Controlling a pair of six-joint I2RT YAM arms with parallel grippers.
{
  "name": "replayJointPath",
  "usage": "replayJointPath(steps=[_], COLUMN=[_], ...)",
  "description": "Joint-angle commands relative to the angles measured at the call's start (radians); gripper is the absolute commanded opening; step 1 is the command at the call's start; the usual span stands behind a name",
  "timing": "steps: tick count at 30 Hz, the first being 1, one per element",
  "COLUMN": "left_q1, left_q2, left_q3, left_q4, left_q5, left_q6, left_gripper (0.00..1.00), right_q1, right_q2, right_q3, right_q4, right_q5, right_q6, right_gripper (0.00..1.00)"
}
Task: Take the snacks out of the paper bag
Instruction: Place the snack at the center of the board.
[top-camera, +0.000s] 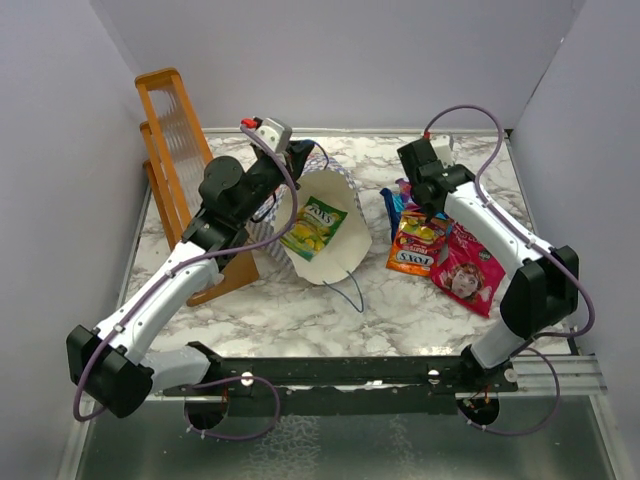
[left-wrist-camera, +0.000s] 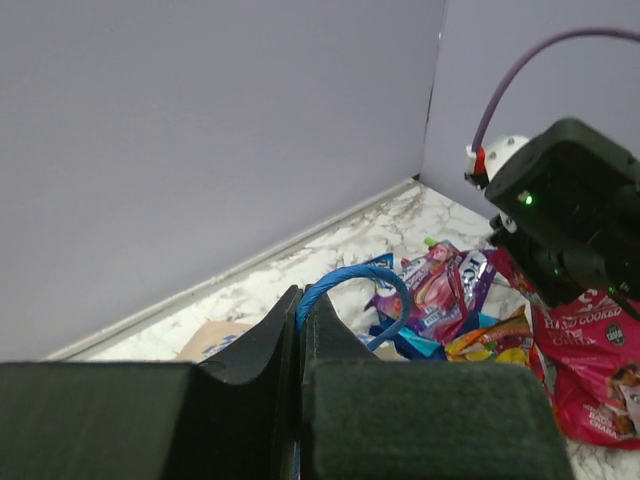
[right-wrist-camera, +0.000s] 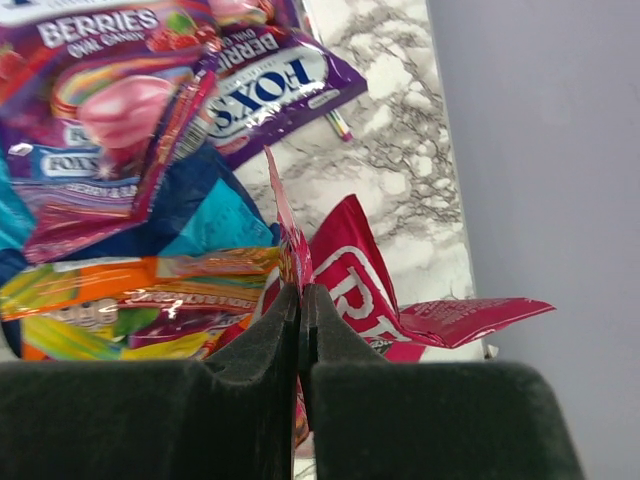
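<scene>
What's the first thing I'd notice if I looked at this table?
Probably the bright pile of snacks on the right of the marble table, where the right hand pinches the edge of a pink-red pouch. In the middle, the checkered paper bag gapes open with a green-yellow candy bag inside, and the left hand is shut on its blue cord handle.

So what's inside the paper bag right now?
One green-yellow candy bag lies inside the paper bag, seen through its open mouth from above. Anything beneath that packet or deeper toward the bag's bottom is covered and cannot be seen.
</scene>
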Motion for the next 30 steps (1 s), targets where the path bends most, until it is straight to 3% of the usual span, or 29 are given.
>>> replayJointPath(steps=[1, 6, 10, 13, 18, 20, 25, 30], left_q1=[0.002, 0.013, 0.021, 0.022, 0.022, 0.022, 0.023, 0.024], left_q2=[0.019, -0.005, -0.035, -0.054, -0.067, -0.07, -0.065, -0.06], left_q3=[0.07, 0.0, -0.045, -0.07, -0.09, -0.093, -0.094, -0.096], left_q4=[0.019, 0.057, 0.064, 0.074, 0.079, 0.082, 0.088, 0.089], left_q5=[-0.05, -0.017, 0.04, 0.035, 0.037, 0.041, 0.059, 0.058], left_q6=[0.028, 0.023, 0.024, 0.031, 0.038, 0.032, 0.017, 0.015], left_gripper=[0.0, 0.0, 0.0, 0.0, 0.0, 0.0, 0.0, 0.0], right_q1=[-0.028, -0.042, -0.042, -0.043, -0.042, -0.041, -0.039, -0.038], right_q2=[0.008, 0.02, 0.045, 0.014, -0.148, -0.226, -0.436, -0.56], right_q3=[-0.039, -0.071, -0.051, -0.028, -0.103, -0.157, -0.356, -0.501], right_q4=[0.037, 0.102, 0.075, 0.043, 0.039, 0.059, 0.193, 0.271], right_q5=[0.056, 0.036, -0.118, -0.242, -0.317, -0.457, -0.843, -1.058], right_q6=[-0.024, -0.079, -0.051, -0.004, 0.035, 0.039, 0.061, 0.117], right_gripper=[0.02, 0.03, 0.09, 0.22, 0.43, 0.45, 0.61, 0.69])
